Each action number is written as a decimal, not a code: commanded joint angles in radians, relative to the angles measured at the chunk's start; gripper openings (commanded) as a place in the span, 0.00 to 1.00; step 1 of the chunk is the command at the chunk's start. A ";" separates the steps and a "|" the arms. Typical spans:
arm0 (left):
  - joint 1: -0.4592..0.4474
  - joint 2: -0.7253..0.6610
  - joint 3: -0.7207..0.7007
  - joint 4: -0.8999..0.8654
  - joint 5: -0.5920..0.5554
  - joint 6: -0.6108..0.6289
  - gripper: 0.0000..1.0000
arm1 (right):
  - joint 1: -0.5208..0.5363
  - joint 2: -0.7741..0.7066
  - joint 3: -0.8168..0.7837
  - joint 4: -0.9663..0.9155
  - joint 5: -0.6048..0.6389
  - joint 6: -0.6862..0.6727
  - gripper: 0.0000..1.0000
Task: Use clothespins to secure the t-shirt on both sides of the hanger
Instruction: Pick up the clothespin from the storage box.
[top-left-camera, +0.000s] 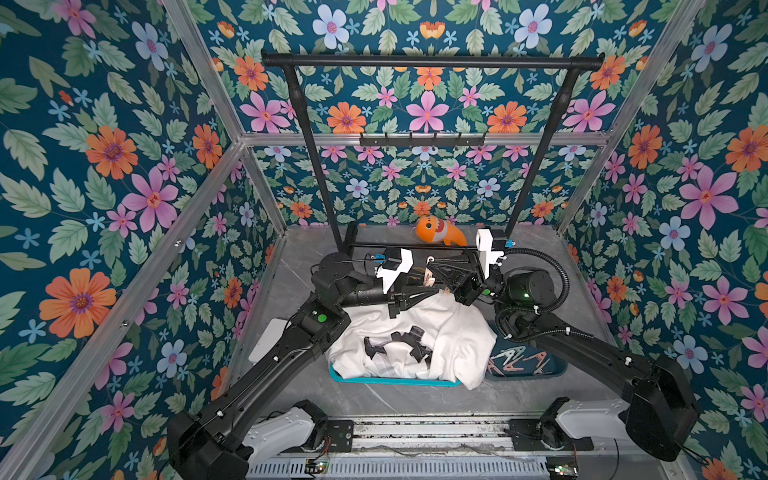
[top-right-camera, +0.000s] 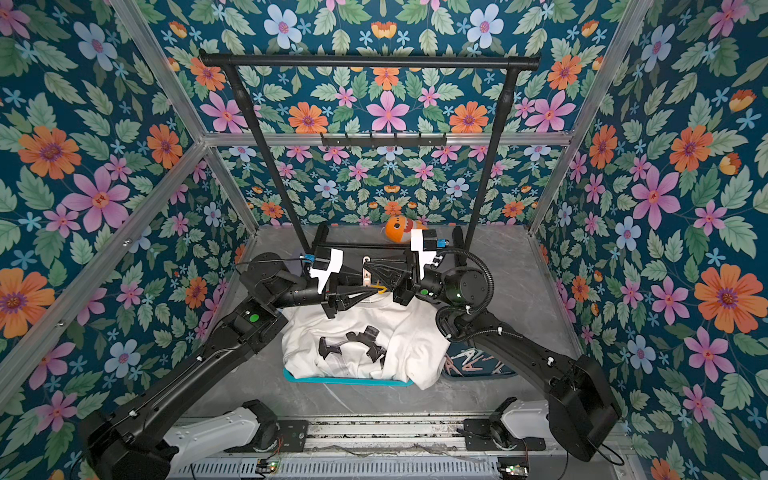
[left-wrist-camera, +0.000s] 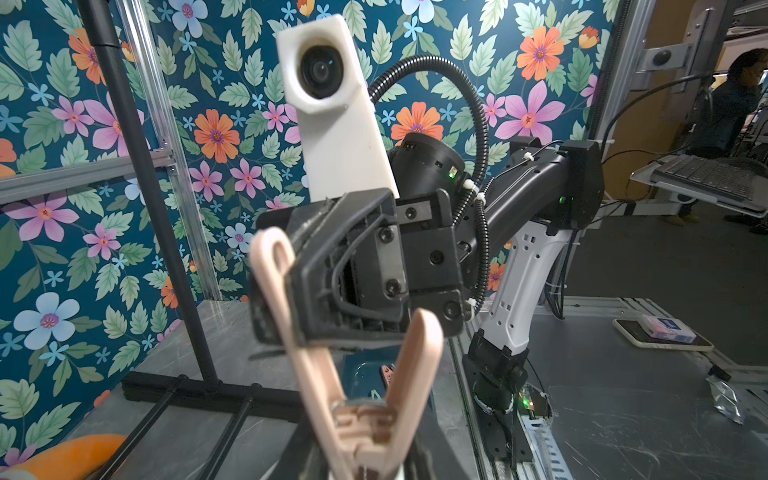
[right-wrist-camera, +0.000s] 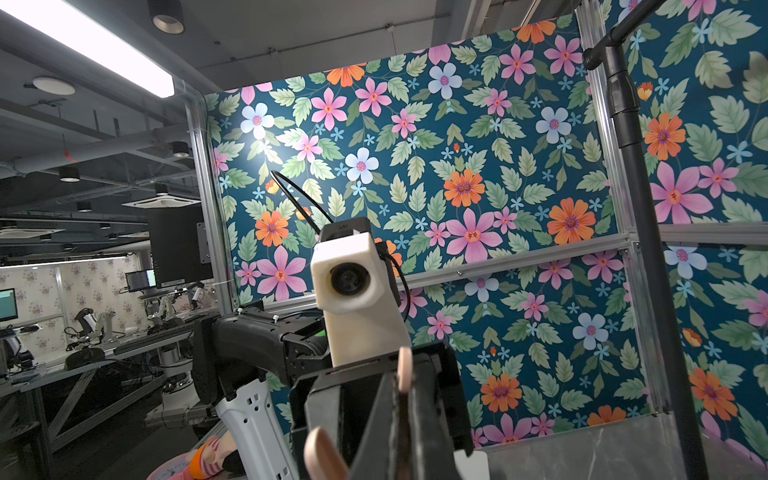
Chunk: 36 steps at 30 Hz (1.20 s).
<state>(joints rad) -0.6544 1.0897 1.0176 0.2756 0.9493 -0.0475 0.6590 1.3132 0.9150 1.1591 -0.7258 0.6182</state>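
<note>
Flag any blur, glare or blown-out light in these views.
Left wrist view: the pink clothespin near the lens is soft, the wallpaper sharp. Right wrist view: ceiling light strip blown out, glare patch on the wallpaper. Both top views: evenly lit, sharp throughout.

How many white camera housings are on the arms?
2: the left wrist camera, facing the right wrist camera, which is near the orange toy fish. None seems hidden.

No writing could be read anywhere. The black print on the white t-shirt (top-left-camera: 395, 345) was too crumpled to make out, and the blue label on a small box (left-wrist-camera: 669, 328), at the lower right, was too blurred.
</note>
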 joint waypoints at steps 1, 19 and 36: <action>0.000 -0.004 0.005 0.010 0.017 0.015 0.28 | 0.001 0.001 -0.001 0.065 0.011 0.006 0.00; -0.001 -0.005 0.036 -0.084 0.037 0.098 0.08 | 0.001 -0.119 -0.025 -0.171 0.073 -0.132 0.46; -0.001 -0.023 0.070 -0.220 0.098 0.303 0.00 | 0.001 -0.285 0.165 -1.011 -0.181 -0.557 1.00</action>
<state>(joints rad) -0.6548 1.0725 1.0847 0.0616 1.0168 0.1932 0.6590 1.0115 1.0672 0.2638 -0.8417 0.1200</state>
